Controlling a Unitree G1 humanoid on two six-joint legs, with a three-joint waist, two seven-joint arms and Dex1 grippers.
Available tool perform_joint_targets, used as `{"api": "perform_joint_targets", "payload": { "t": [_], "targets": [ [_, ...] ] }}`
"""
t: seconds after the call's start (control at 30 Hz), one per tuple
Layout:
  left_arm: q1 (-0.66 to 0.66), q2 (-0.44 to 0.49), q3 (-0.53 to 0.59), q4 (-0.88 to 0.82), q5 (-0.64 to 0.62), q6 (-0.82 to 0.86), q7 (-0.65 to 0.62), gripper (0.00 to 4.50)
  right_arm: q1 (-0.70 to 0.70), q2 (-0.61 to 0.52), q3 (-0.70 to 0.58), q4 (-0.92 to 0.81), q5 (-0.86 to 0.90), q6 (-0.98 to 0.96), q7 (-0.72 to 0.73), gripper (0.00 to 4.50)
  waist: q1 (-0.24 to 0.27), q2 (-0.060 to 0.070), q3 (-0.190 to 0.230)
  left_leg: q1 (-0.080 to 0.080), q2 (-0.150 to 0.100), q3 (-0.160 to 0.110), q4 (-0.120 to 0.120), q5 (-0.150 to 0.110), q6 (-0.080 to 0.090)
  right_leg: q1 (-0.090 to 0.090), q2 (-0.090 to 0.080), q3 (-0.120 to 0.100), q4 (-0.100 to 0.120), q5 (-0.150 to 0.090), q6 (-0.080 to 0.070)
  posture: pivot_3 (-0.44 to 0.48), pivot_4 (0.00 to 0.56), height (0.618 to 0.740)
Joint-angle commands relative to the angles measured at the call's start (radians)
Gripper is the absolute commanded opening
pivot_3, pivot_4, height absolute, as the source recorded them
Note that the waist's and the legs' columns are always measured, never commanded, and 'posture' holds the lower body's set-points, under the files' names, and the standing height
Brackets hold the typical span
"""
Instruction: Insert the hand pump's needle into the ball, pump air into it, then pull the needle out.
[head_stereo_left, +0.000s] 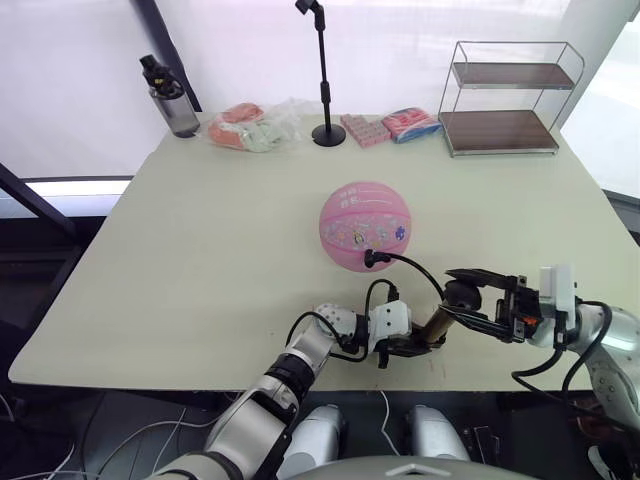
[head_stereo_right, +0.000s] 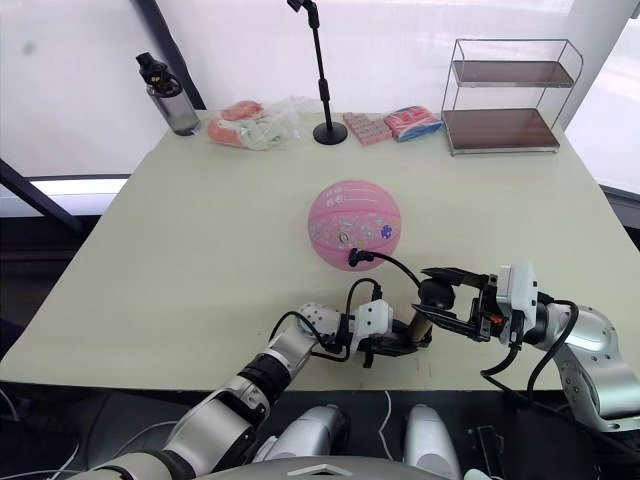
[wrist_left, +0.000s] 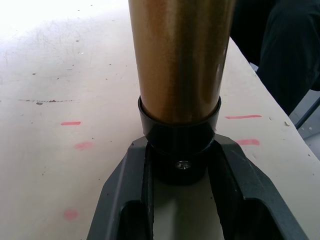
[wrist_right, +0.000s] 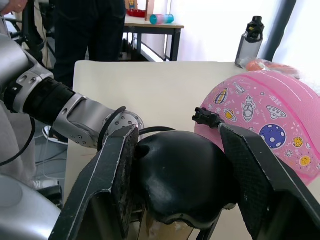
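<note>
ball (head_stereo_left: 366, 226) pink with cartoon prints, resting mid-surface (head_stereo_left: 200, 250). needle (head_stereo_left: 372, 259) fitting sits at the ball's near side, at the valve; the metal pin itself cannot be made out. black hose (head_stereo_left: 415, 268) arcs from the fitting back to the hand pump (head_stereo_left: 436, 322), which lies near the front edge of the surface, well short of the ball. left pincer (head_stereo_left: 412, 344) pinches the pump's black base cap, bronze barrel rising between its fingers (wrist_left: 120, 200) in the left wrist view. right pincer (head_stereo_left: 470, 298) straddles the black handle, both fingers touching it. behind: bottle (head_stereo_left: 168, 97), stand pole (head_stereo_left: 324, 75), pink packets (head_stereo_left: 392, 126), wire shelf (head_stereo_left: 508, 97).
</note>
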Motion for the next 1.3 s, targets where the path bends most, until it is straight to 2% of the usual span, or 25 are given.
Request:
{"api": "perform_joint_targets", "payload": {
  "t": [0.03,0.37,0.77,1.07,1.3],
  "targets": [
    [0.030,0.023,-0.037,0.042,0.030,0.017,-0.031,1.09,0.004,-0.036,-0.050,-0.007,0.050,0.078,-0.001,2.10,0.001,0.000,0.001,0.000,0.000,0.000,0.000,0.000,0.000,0.000,0.000,0.000,0.000,0.000,0.000,0.000,0.150,0.736],
    [0.033,0.022,-0.041,0.037,0.028,0.020,-0.032,1.09,-0.115,-0.137,-0.226,-0.108,0.267,0.253,-0.032,2.10,0.002,0.004,0.008,-0.003,-0.001,0.000,0.000,0.000,0.000,-0.001,-0.002,0.000,-0.002,0.000,0.000,0.000,0.150,0.736],
    [0.033,0.020,-0.043,0.040,0.026,0.017,-0.030,1.09,-0.280,-0.260,-0.393,-0.139,0.476,0.454,-0.087,2.10,0.002,0.006,0.012,-0.006,-0.002,0.000,0.000,0.000,0.000,-0.003,-0.004,0.000,-0.002,0.000,0.000,0.000,0.150,0.736],
    [0.032,0.017,-0.045,0.040,0.027,0.016,-0.032,1.09,-0.316,-0.285,-0.412,-0.158,0.502,0.505,-0.109,2.10,0.002,0.006,0.012,-0.006,-0.002,0.000,0.000,0.000,0.000,-0.003,-0.007,0.000,-0.002,0.000,0.000,0.000,0.150,0.736],
    [0.033,0.015,-0.048,0.035,0.027,0.016,-0.033,1.09,-0.256,-0.269,-0.354,-0.173,0.420,0.480,-0.067,2.10,0.003,0.006,0.012,-0.006,-0.002,0.000,0.000,0.000,0.000,-0.003,-0.007,-0.001,-0.002,0.000,0.000,0.000,0.150,0.736]
  ]
}}
